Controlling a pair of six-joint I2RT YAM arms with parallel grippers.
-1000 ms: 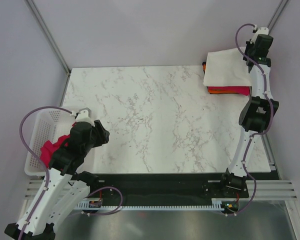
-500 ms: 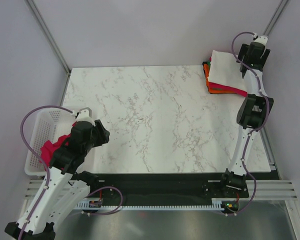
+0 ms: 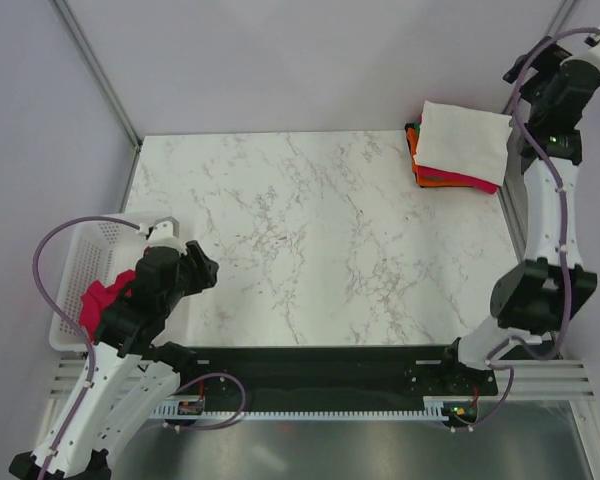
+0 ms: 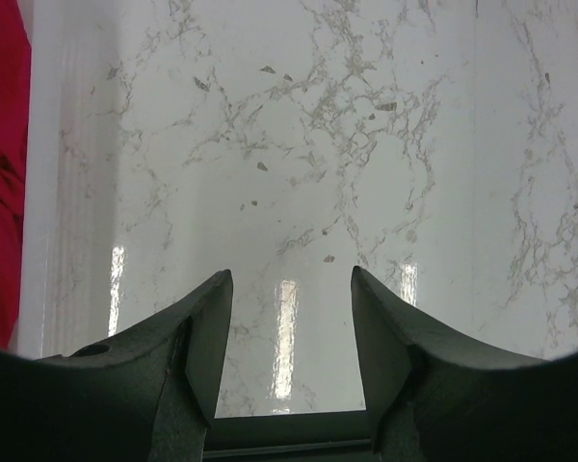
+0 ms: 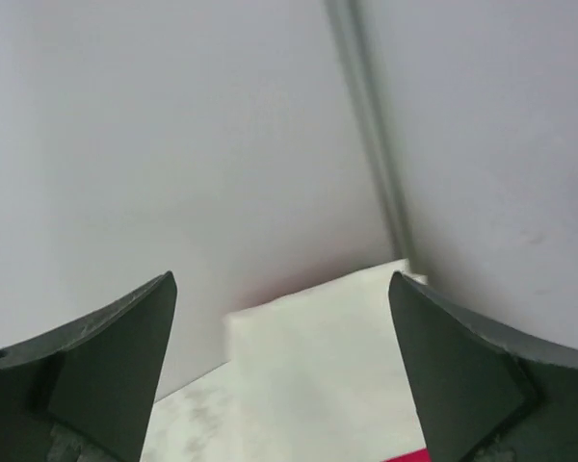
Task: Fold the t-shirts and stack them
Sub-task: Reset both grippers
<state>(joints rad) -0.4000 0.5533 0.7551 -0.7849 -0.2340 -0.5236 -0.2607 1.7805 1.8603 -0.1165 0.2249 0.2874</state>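
By my reading the task is mostly done. In the upper right of the top view a folded stack [image 3: 462, 160] sits at the far corner of the counter [image 3: 310, 230]. The white t-shirt [image 3: 467, 138] lies on top, and the edges of an orange t-shirt [image 3: 427, 181] and a pink t-shirt [image 3: 477, 183] show beneath it. What is left is a crumpled magenta t-shirt [image 3: 102, 300] in the white basket [image 3: 75, 262] at the left edge. It has yet to be taken out, folded and added to the pile.

The left tool [image 4: 289, 281] hangs over bare counter just beside the basket, its fingers moderately apart with nothing between them. The right tool [image 5: 281, 284] is raised near the upper right corner, beyond the stack, spread wide and holding nothing.

Only the top view shows the stack's layers and the basket whole, but it does not clearly show the gaps between either set of fingers. The wrist views show those gaps. The left one also catches the basket wall and a magenta strip at its left edge, and the right one sees mostly wall, with the white t-shirt low in the frame.
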